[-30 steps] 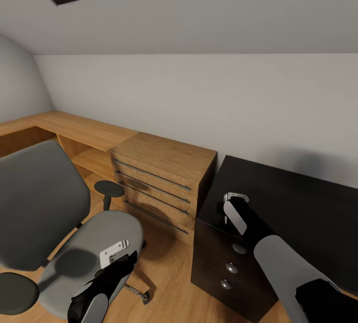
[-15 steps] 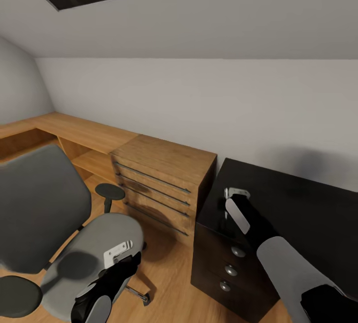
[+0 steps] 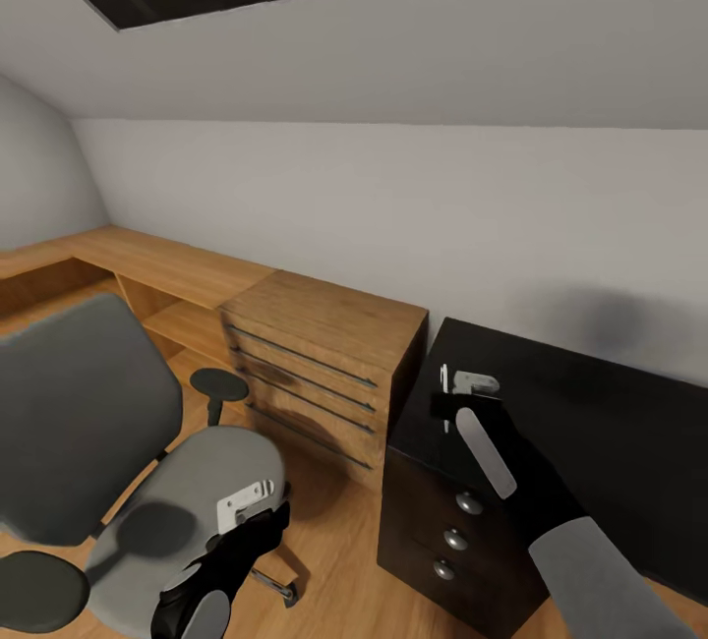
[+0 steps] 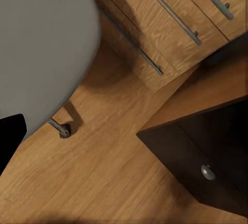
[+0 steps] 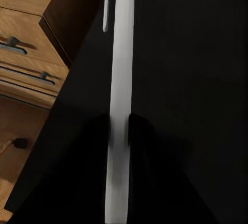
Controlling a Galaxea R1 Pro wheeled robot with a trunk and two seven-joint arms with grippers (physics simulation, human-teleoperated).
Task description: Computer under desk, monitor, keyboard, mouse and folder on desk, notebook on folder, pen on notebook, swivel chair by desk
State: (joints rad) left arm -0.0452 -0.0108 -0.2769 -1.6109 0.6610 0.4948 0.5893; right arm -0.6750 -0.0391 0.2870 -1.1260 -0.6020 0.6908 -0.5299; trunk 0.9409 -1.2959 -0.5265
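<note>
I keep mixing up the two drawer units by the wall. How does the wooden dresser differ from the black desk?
The dresser is light grained wood, while the desk is glossy black. The dresser's drawers have long bar handles; the desk's have round silver knobs. A thin white pen is held in the right gripper above the desk. Both have stacked drawers and stand against the white wall.

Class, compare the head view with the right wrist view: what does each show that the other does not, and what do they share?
Head view's own: the swivel chair, the left gripper by its seat, the desk's round drawer knobs. Right wrist view's own: a pale thin strip, edge-on between the fingers of the right gripper. Shared: the pen held over the black desk, the wooden dresser beside it.
</note>
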